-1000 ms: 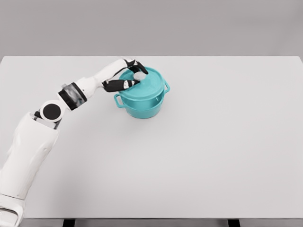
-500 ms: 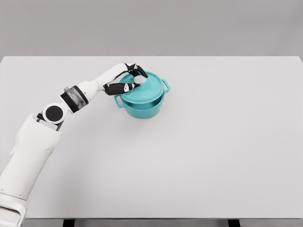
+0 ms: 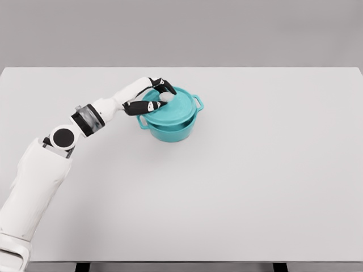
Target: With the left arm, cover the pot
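1. The lid [image 3: 170, 106] is held above the pot [image 3: 172, 126], with the pot's inside still showing at the near side, so the covering itself is not yet done.
2. What seems left is for the left hand [image 3: 152, 97] to line the lid up with the pot, lower it, let go and draw clear of the pot.
3. The left hand reaches over the pot's left side, its dark fingers [image 3: 142, 106] closed around the pale knob [image 3: 167, 96] at the middle of the lid.
4. The pot is teal and round, with a small loop handle on each side, one showing at its upper right and one at its lower left.
5. The lid matches the pot in colour and covers only part of its mouth, leaving a gap at the near side.
6. The pot stands on the white table [image 3: 255, 170], left of the table's middle and toward its far edge.
7. No right arm shows.
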